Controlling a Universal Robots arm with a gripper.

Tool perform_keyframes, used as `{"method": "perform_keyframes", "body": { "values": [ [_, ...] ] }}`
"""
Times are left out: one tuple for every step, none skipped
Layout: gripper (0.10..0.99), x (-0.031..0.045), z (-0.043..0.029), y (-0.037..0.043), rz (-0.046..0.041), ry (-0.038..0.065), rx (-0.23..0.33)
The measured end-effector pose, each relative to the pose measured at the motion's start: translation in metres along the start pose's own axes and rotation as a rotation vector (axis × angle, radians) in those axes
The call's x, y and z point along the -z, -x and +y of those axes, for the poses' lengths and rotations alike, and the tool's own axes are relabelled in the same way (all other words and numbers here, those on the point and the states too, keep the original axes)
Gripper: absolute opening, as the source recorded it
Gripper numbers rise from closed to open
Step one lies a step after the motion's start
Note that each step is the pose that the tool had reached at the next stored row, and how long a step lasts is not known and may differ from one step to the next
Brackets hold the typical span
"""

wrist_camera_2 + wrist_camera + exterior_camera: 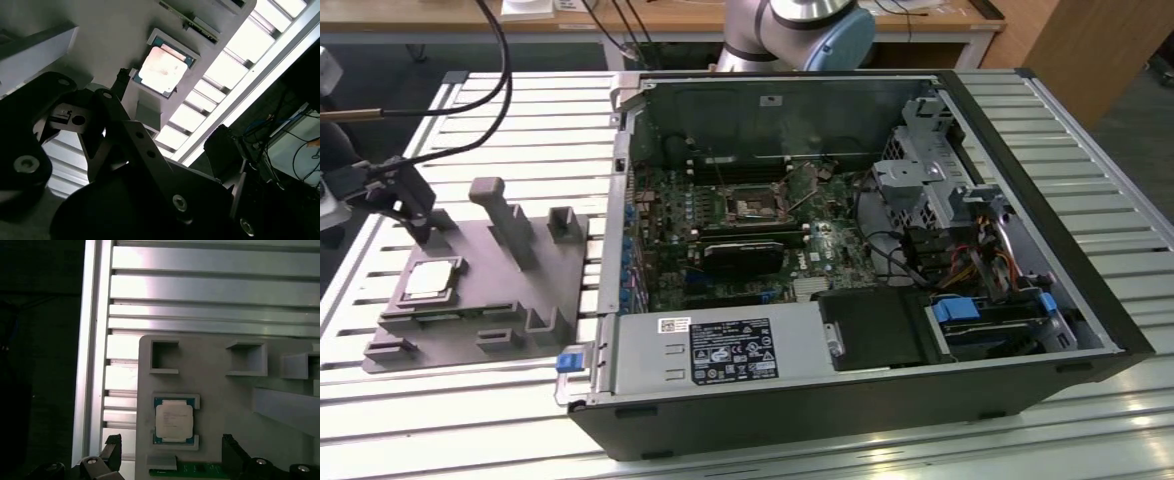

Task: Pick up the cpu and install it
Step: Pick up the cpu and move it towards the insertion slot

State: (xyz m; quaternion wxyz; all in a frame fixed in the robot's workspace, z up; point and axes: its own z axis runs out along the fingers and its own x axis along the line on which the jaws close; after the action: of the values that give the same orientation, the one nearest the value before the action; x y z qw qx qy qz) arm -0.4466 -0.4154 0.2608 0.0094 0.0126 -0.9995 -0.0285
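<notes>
The cpu (430,280) is a small silver-topped square chip lying flat in a recess of the grey tray (520,290), at the exterior view's left. My gripper (416,215) hangs above the tray's far left corner, just behind the cpu and not touching it. In the first wrist view the cpu (173,420) lies between and just ahead of my two black fingertips (112,451), which stand wide apart; my gripper (172,455) is open and holds nothing. The second wrist view shows the cpu (162,62) past the black finger linkage.
An open computer case (1014,300) lies at the exterior view's right of the tray, with the motherboard socket (758,207) and a black card (744,255) inside. Grey posts (500,215) rise from the tray. The slatted metal table's edge (90,365) runs close to the tray.
</notes>
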Motion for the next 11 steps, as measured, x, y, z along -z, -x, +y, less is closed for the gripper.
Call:
{"method": "perform_keyframes", "body": {
  "values": [
    [0.878, -0.0016, -0.0001, 0.0, 0.0014, 0.0, 0.0],
    [0.878, -0.003, -0.0002, 0.0001, 0.0032, 0.0, 0.0],
    [0.878, -0.0047, -0.0003, 0.0001, 0.0051, 0.0, 0.0],
    [0.878, -0.0062, -0.0004, 0.0001, 0.0066, 0.0, 0.0],
    [0.878, -0.008, -0.0005, 0.0002, 0.0077, 0.0, 0.0],
    [0.878, -0.0099, -0.0006, 0.0002, 0.0084, 0.0, 0.0],
    [0.878, -0.0116, -0.0007, 0.0002, 0.0096, 0.001, -0.001],
    [0.878, -0.0134, -0.0008, 0.0003, 0.0104, 0.0, -0.001],
    [0.878, -0.0152, -0.0009, 0.0003, 0.011, 0.001, -0.001],
    [0.878, -0.0171, -0.001, 0.0003, 0.0115, 0.001, -0.001],
    [0.878, -0.0189, -0.0011, 0.0004, 0.0118, 0.001, -0.001]
  ]
}}
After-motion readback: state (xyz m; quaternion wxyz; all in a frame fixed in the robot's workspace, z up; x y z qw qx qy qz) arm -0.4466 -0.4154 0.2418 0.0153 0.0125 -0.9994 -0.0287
